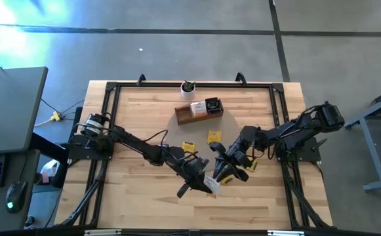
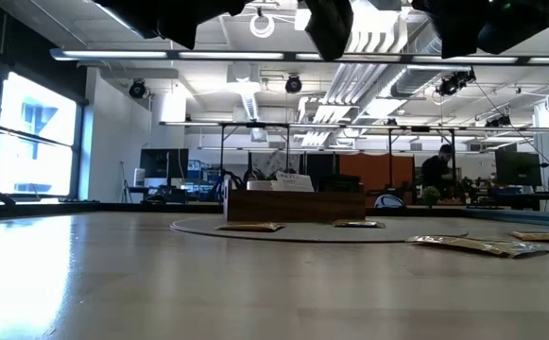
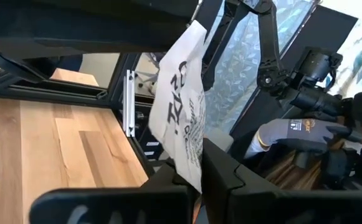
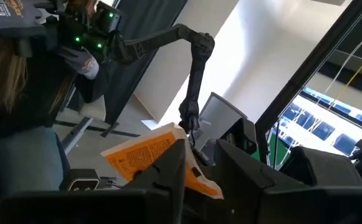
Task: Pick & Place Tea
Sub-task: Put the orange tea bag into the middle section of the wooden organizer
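Observation:
My left gripper (image 1: 205, 183) is over the table's near middle, lifted off the wood, and shut on a white printed tea sachet (image 3: 182, 106). My right gripper (image 1: 227, 173) is close beside it on the right, opening on the same tea sachet (image 4: 148, 154). Loose yellow sachets lie flat on the table (image 1: 188, 147) (image 1: 214, 136) (image 1: 252, 164). The low view shows them as flat shapes on the wood (image 2: 248, 227) (image 2: 357, 224) (image 2: 482, 246). The brown wooden tray (image 1: 193, 117) stands near the far middle with sachets in it. My left gripper pinches the white sachet between its two fingers at its lower edge (image 3: 192, 169). The sachet stands up past the fingertips, lifted clear of the table. My right gripper is letting go of the same sachet near one edge (image 4: 182, 163). Most of the sachet sticks out to one side of the fingers, lifted clear of the table.
A small white pot with a plant (image 1: 188, 88) stands behind the tray at the far edge. A black frame (image 1: 111, 92) runs around the table. A person in grey gloves (image 3: 296, 132) shows beyond the table. Bare wood lies at the near left (image 1: 131, 196).

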### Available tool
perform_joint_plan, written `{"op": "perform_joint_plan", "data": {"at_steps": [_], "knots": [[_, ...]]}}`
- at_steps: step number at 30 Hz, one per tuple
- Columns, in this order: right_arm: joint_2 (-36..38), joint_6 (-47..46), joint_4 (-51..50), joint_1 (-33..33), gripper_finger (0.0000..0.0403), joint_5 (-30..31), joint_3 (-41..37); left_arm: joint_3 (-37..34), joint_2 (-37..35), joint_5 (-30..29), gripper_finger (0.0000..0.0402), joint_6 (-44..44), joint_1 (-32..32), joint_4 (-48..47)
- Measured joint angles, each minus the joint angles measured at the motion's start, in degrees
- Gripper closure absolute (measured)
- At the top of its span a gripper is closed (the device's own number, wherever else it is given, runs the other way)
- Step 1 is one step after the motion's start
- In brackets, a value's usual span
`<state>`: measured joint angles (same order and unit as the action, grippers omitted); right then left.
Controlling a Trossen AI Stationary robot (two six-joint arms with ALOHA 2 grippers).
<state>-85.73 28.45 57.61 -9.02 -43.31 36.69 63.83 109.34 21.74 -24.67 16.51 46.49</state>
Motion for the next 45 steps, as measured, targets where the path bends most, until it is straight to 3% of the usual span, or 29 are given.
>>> {"op": "perform_joint_plan", "data": {"at_steps": [3,5,9,12,20,28,41,45], "knots": [[0.42,-0.40,-0.45,0.00,0.0303,0.51,0.00,0.00,0.00,-0.06,0.0396,-0.44,0.00,-0.03],[1.79,-4.98,-2.84,-0.02,0.0298,4.01,0.00,0.02,0.00,-0.16,0.0396,-2.11,0.00,-0.33],[7.37,-18.17,-19.44,-0.01,0.0296,17.96,0.02,0.02,-0.02,-4.59,0.0396,-2.98,0.00,-6.08],[11.29,-21.44,-31.13,-1.08,0.0303,25.76,-0.04,0.02,-1.08,-10.23,0.0396,-0.89,0.02,-13.69],[17.53,-38.16,-44.00,-6.66,0.0321,46.62,0.00,0.02,-1.20,-21.56,0.0396,0.61,0.00,-19.29],[17.40,-46.29,-49.67,-8.70,0.0323,46.93,0.00,0.02,-1.20,-26.24,0.0396,0.86,0.00,-20.72],[17.66,-46.60,-47.11,-8.72,0.0323,46.39,0.00,0.02,-4.68,-33.25,0.0396,2.41,0.00,-27.87],[17.66,-46.43,-47.26,-8.59,0.0323,47.97,0.00,0.02,-5.09,-33.53,0.0396,3.51,0.02,-26.24]]}}
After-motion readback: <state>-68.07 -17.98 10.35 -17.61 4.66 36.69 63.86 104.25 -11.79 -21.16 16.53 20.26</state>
